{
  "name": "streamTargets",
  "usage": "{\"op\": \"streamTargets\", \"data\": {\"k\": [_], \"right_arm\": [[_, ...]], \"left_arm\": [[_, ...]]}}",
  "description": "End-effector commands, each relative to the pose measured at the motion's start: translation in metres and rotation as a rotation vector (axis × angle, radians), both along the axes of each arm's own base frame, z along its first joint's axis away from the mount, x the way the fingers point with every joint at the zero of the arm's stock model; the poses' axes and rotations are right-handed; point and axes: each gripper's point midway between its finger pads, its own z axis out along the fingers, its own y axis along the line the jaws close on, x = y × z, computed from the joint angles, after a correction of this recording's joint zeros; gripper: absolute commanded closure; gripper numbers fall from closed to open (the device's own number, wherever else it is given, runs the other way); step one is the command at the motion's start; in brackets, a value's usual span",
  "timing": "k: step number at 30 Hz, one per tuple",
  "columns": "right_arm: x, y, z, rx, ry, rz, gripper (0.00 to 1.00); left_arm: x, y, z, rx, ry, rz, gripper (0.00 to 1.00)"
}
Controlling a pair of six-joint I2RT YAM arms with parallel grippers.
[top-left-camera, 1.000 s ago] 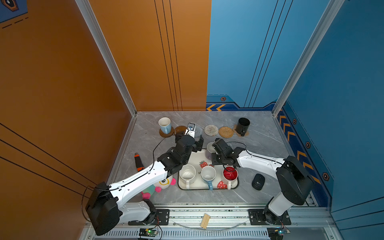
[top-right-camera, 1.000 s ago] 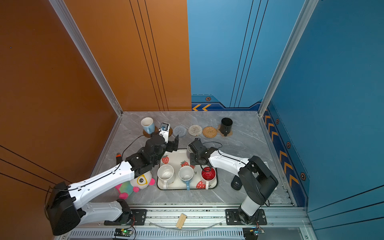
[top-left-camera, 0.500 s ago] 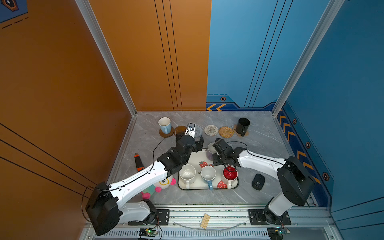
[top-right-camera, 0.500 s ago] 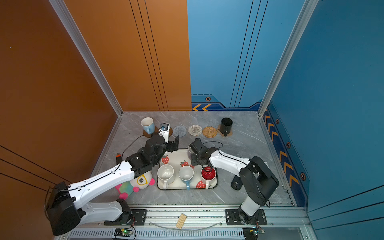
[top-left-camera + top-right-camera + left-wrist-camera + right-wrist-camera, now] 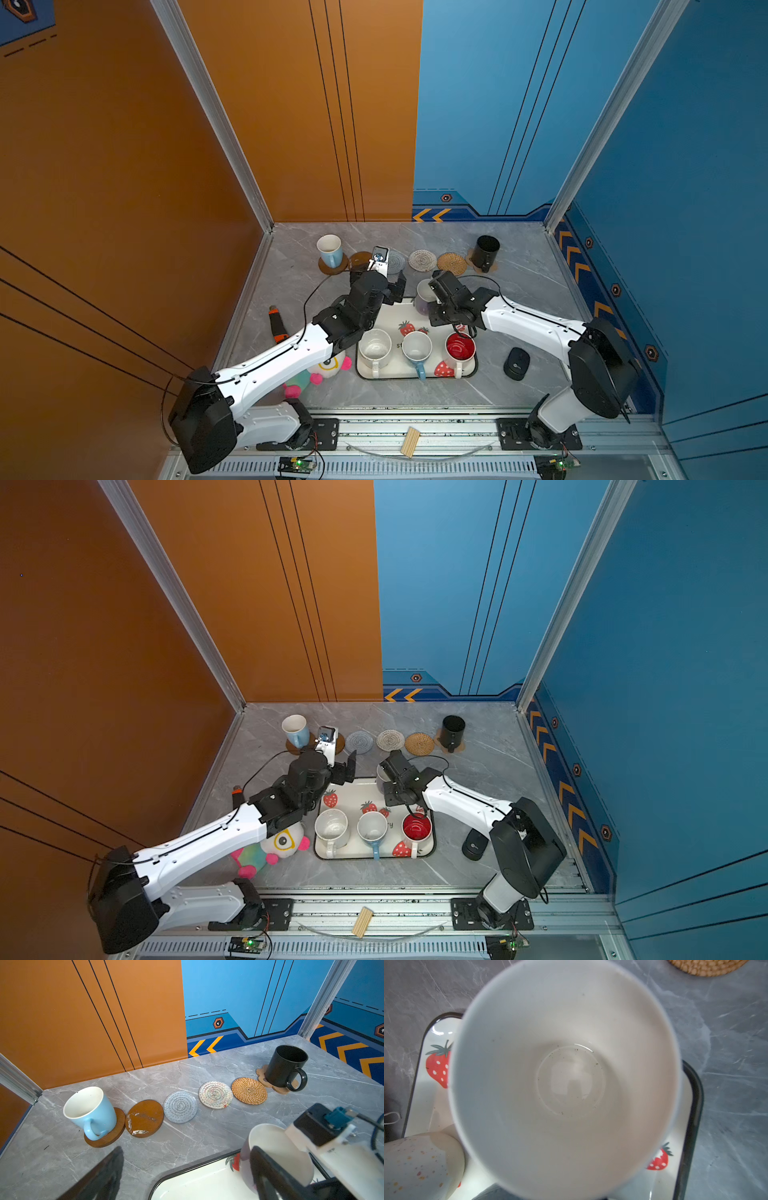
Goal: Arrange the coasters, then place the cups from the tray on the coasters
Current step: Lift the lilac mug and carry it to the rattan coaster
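Note:
Along the back lie the coasters: a brown disc under a light blue cup [image 5: 330,250], a bare brown disc [image 5: 144,1118], a grey woven one [image 5: 180,1106], a cream woven one [image 5: 215,1094], a rattan one [image 5: 249,1090] and a paw-shaped one [image 5: 262,1072] under the black cup [image 5: 485,250]. The strawberry tray [image 5: 415,377] holds a speckled cup [image 5: 375,345], a light blue cup [image 5: 417,346] and a red-lined cup [image 5: 460,347]. My right gripper [image 5: 432,297] is shut on the lavender cup [image 5: 566,1076], held over the tray's back edge, near the middle. My left gripper [image 5: 185,1176] hangs open over the tray's back left corner.
A plush toy [image 5: 328,365] lies left of the tray, partly under my left arm. An orange-and-black tool [image 5: 277,324] lies near the left wall. A black mouse [image 5: 515,363] sits right of the tray. Walls close in the back and both sides.
My right gripper has shifted slightly toward the back with the lavender cup in it. The left arm has stayed in place, still open.

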Motion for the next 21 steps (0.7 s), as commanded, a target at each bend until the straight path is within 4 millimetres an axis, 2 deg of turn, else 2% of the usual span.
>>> {"op": "streamTargets", "data": {"k": [1,3,8,14,21], "right_arm": [[0.016,0.002,0.043,0.03,-0.111,0.006,1.0],[0.025,-0.009,0.049,0.025,-0.12,-0.017,1.0],[0.035,-0.016,0.066,0.028,-0.145,-0.02,1.0],[0.047,-0.027,0.079,0.034,-0.159,-0.028,1.0],[0.07,-0.043,0.091,0.048,-0.181,-0.063,1.0]], "left_arm": [[0.0,0.007,0.004,-0.032,-0.014,0.016,0.05],[0.0,0.008,0.004,-0.031,-0.012,0.017,0.05],[0.0,0.01,0.004,-0.03,-0.011,0.02,0.05],[0.002,0.011,0.003,-0.029,-0.01,0.021,0.05],[0.003,0.011,0.003,-0.033,-0.007,0.018,0.05]]}}
